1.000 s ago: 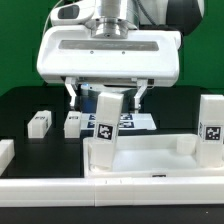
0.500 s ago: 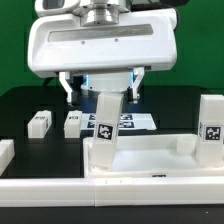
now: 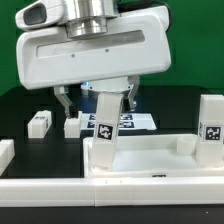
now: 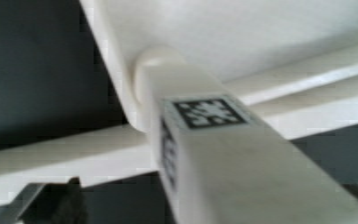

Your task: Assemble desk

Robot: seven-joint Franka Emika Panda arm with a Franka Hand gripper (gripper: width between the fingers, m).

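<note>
The white desk tabletop (image 3: 150, 158) lies rim-up at the front of the table. One tagged leg (image 3: 106, 125) stands in its corner at the exterior view's left, leaning slightly. A second leg (image 3: 211, 126) stands at the right corner. Two more small tagged legs (image 3: 40, 123) (image 3: 72, 123) lie loose on the black table behind. My gripper (image 3: 99, 102) hangs open over the left standing leg, with one finger on each side of its top and not touching it. In the wrist view that leg (image 4: 220, 150) runs up the middle of the frame, with one dark finger (image 4: 51, 203) beside it.
The marker board (image 3: 138, 121) lies flat behind the tabletop. A long low white bar (image 3: 90, 196) runs along the front edge. Another white piece (image 3: 5, 153) sits at the exterior view's far left.
My hand has shifted toward the exterior view's left and turned a little, still open. The legs and tabletop have not moved.
</note>
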